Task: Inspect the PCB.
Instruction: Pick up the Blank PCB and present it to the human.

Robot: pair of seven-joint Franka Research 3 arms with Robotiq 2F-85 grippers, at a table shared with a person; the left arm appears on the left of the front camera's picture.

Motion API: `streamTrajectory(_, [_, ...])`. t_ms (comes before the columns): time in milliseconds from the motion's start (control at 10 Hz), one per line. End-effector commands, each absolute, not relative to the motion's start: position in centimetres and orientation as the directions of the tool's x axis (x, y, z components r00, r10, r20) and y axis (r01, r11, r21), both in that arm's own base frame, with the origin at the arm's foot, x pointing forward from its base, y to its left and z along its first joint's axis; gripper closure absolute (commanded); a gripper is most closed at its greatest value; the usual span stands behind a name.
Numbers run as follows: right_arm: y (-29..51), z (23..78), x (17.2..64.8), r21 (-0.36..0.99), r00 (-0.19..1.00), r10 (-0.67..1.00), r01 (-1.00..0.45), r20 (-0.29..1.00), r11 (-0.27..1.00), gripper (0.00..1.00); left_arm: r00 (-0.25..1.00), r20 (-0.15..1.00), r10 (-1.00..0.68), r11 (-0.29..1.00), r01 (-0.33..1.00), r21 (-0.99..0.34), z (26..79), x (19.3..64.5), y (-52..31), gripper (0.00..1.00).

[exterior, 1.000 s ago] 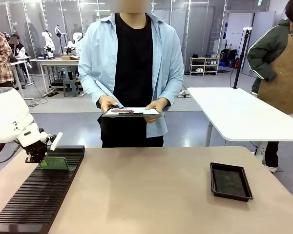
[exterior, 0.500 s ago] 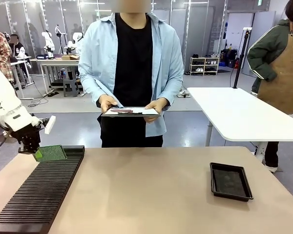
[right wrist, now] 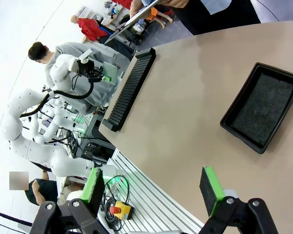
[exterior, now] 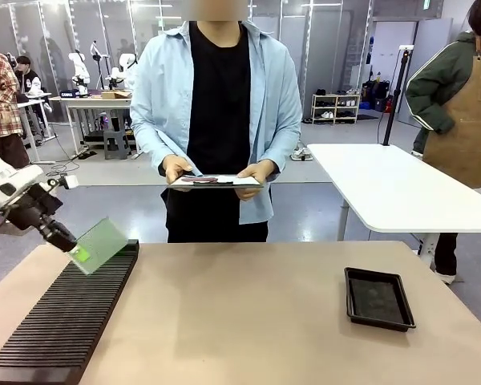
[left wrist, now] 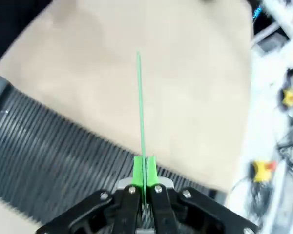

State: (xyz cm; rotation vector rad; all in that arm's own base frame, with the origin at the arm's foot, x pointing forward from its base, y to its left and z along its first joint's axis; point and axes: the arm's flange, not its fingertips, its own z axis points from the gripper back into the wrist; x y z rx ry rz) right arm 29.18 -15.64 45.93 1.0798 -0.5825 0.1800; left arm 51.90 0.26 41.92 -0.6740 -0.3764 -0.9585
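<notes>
The PCB (exterior: 101,244) is a thin green board held tilted in the air above the far end of the black slotted rack (exterior: 64,313). My left gripper (exterior: 66,241) is shut on its lower left edge. In the left wrist view the PCB (left wrist: 139,102) appears edge-on as a thin green line between the green pads (left wrist: 137,170), with the rack (left wrist: 49,141) below. My right gripper (right wrist: 151,187) stands open over the table's near edge with nothing between its fingers; from there the PCB (right wrist: 110,69) is small and far off.
A shallow black tray (exterior: 377,298) lies at the table's right. Across the table a person holds a clipboard (exterior: 216,182) with white paper in both hands. Bare tabletop (exterior: 240,321) lies between the rack and the tray.
My left gripper has lifted the PCB off the rack and tipped the board from standing on its long edge to steeply tilted. The person and tray are as before.
</notes>
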Motion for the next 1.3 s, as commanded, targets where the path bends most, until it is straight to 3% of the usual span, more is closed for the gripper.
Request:
streamTrajectory(0, [-15.7, 46.0, 29.3, 0.770, 0.825, -0.137, -0.434, 0.548, 0.468, 0.00, 0.759, 0.600, -0.255, 0.432, 0.644, -0.631, 40.5, 54.7, -0.4, 1.00])
streamTrajectory(200, [-15.7, 46.0, 29.3, 0.770, 0.825, -0.137, -0.434, 0.548, 0.468, 0.00, 0.844, 0.534, -0.044, 0.408, 0.504, -0.761, 38.5, 56.0, -1.7, 1.00])
streamTrajectory(300, [-15.7, 46.0, 29.3, 0.770, 0.825, -0.137, -0.434, 0.548, 0.468, 0.00, 0.875, 0.483, 0.030, 0.338, 0.446, -0.829, 37.5, 56.7, -2.2, 1.00])
streamTrajectory(500, [-15.7, 46.0, 29.3, 0.770, 0.825, -0.137, -0.434, 0.548, 0.468, 0.00, 0.932, 0.338, 0.130, 0.337, 0.280, -0.899, 36.5, 56.8, -2.8, 1.00])
streamTrajectory(800, [-15.7, 46.0, 29.3, 0.770, 0.825, -0.137, -0.434, 0.548, 0.468, 0.00, 0.938, 0.340, 0.060, 0.235, 0.318, -0.918, 35.7, 56.8, -3.2, 1.00])
streamTrajectory(900, [-15.7, 46.0, 29.3, 0.770, 0.825, -0.137, -0.434, 0.548, 0.468, 0.00, 0.942, 0.323, 0.093, 0.312, 0.280, -0.908, 35.6, 56.6, -3.1, 1.00])
streamTrajectory(1200, [-15.7, 46.0, 29.3, 0.770, 0.825, -0.137, -0.434, 0.548, 0.468, 0.00, 0.942, 0.323, 0.093, 0.312, 0.280, -0.908, 35.6, 56.6, -3.1, 1.00])
